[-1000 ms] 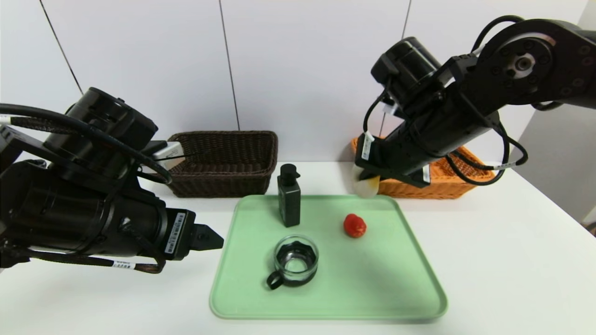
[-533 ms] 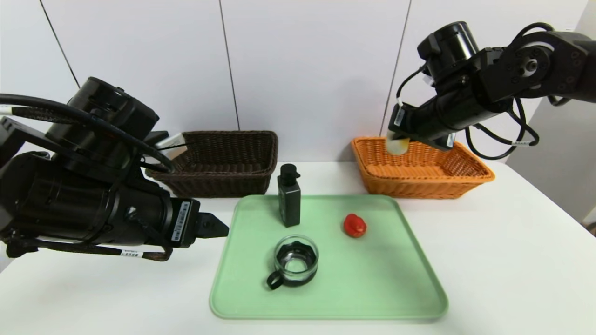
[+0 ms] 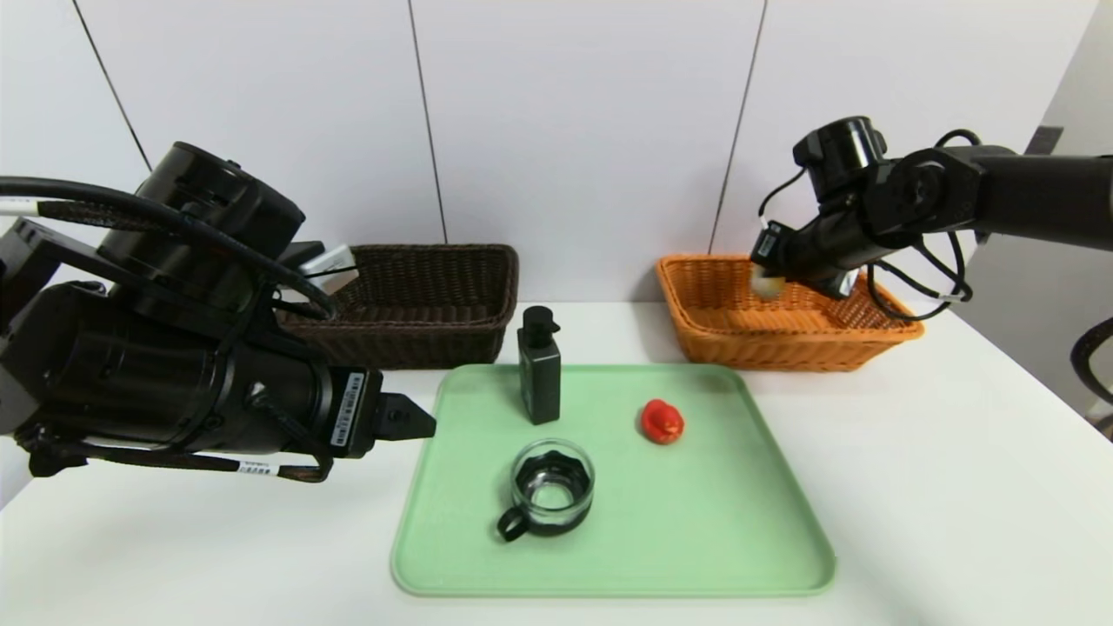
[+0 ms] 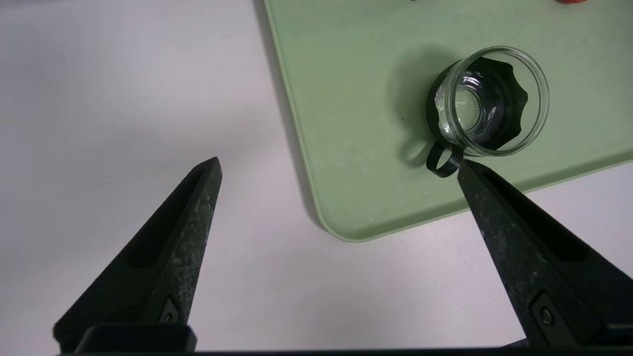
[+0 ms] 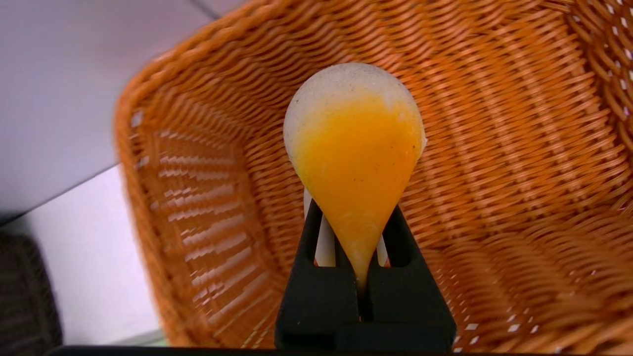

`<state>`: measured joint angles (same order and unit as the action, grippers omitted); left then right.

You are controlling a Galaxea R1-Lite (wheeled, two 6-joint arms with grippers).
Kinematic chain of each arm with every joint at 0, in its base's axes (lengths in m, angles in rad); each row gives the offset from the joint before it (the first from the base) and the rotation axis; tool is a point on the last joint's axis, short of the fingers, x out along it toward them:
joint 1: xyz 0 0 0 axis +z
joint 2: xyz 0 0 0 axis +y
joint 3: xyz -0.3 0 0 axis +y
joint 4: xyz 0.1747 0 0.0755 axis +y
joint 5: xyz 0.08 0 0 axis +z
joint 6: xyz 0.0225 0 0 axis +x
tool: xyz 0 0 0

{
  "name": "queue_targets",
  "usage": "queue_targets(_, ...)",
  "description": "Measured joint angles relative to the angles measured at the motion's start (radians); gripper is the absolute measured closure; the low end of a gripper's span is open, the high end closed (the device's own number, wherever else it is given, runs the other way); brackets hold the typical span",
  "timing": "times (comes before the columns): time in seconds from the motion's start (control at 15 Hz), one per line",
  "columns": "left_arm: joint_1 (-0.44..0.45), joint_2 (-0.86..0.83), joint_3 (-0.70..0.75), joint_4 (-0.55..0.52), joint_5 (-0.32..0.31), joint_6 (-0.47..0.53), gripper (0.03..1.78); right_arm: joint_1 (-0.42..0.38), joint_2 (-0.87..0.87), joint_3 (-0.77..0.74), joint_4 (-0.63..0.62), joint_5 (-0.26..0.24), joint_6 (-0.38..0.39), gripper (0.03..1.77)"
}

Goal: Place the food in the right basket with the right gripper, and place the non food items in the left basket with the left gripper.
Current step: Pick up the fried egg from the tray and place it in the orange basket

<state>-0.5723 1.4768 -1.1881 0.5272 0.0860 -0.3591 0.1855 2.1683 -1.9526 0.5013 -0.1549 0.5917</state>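
Observation:
My right gripper (image 3: 770, 276) hangs over the orange basket (image 3: 787, 343), shut on a fried egg (image 5: 354, 148) with a white edge and yellow middle; the egg (image 3: 766, 283) is held above the basket's (image 5: 494, 148) inside. On the green tray (image 3: 696, 539) stand a black pump bottle (image 3: 539, 365), a glass cup (image 3: 551, 487) with a black handle, and a red strawberry (image 3: 663, 422). My left gripper (image 4: 339, 170) is open above the table by the tray's (image 4: 346, 148) near left corner, a short way from the cup (image 4: 489, 101).
The dark brown basket (image 3: 417, 300) sits at the back left, behind my left arm. The white table (image 3: 939, 487) stretches to the right of the tray. A wall stands close behind both baskets.
My right gripper has carried the egg up from the tray's back edge, over the orange basket and down toward its inside. The left gripper has edged right toward the tray.

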Motion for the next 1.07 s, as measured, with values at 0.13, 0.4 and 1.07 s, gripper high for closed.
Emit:
queue_targets(0.13,0.000,0.001,0.005,0.000,-0.001,-0.001,0.12,-0.015,0.036,0.000,-0.003,0.000,0.000,1.70)
queue_targets(0.4,0.000,0.009,0.006,-0.004,-0.007,-0.001,0.12,-0.035,0.077,0.000,-0.033,0.005,-0.002,1.37)
queue_targets(1.07,0.000,0.016,0.007,-0.001,-0.018,-0.004,0.12,-0.026,0.058,0.000,-0.019,0.004,-0.070,0.44)
